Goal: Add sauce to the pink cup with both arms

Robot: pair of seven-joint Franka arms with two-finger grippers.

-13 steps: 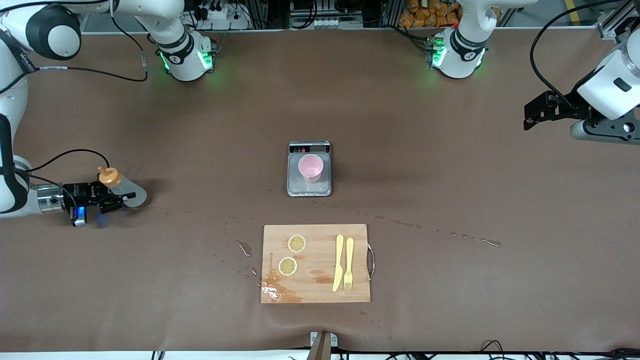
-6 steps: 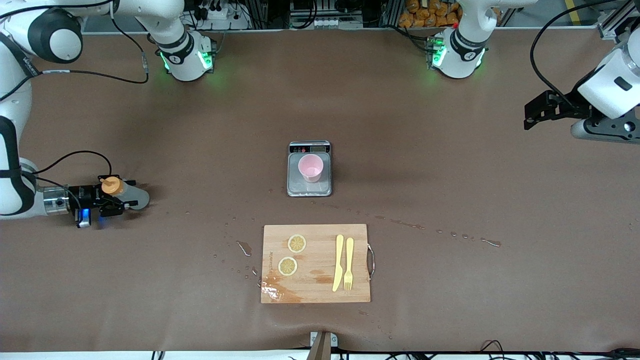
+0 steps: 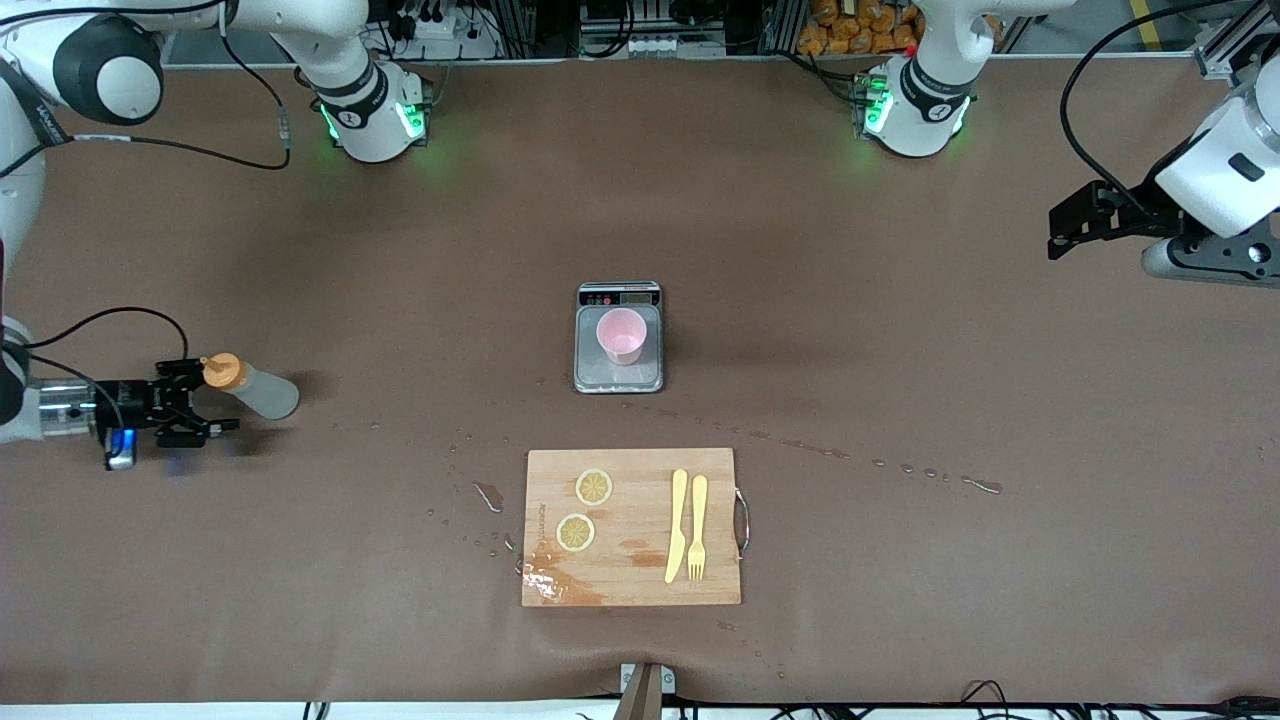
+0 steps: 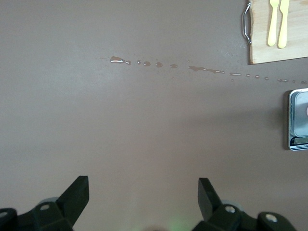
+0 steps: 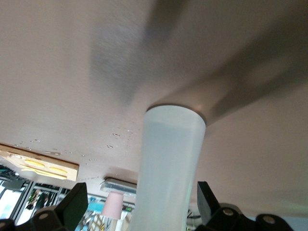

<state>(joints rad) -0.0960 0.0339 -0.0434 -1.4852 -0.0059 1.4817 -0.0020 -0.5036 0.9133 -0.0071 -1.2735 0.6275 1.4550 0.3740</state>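
The sauce bottle [image 3: 255, 390], whitish with an orange cap, stands on the table at the right arm's end. My right gripper [image 3: 203, 398] is open at the bottle, a finger on each side and apart from it. In the right wrist view the bottle [image 5: 168, 163] fills the gap between the open fingers [image 5: 77, 204]. The pink cup [image 3: 622, 336] stands upright on the grey scale [image 3: 590, 375] at mid table, and also shows in the right wrist view [image 5: 114, 206]. My left gripper [image 3: 1066, 226] is open and empty, waiting above the table at the left arm's end; its open gripper [image 4: 143, 190] shows only bare table.
A wooden cutting board [image 3: 632, 585] with two lemon slices [image 3: 594, 487], a yellow knife [image 3: 677, 525] and a fork [image 3: 697, 528] lies nearer the front camera than the scale. Liquid drops [image 3: 900, 468] trail across the table beside it.
My right gripper let go of the sauce bottle, opened and drew back toward the right arm's end. The bottle now stands free on the table. The left arm has not moved.
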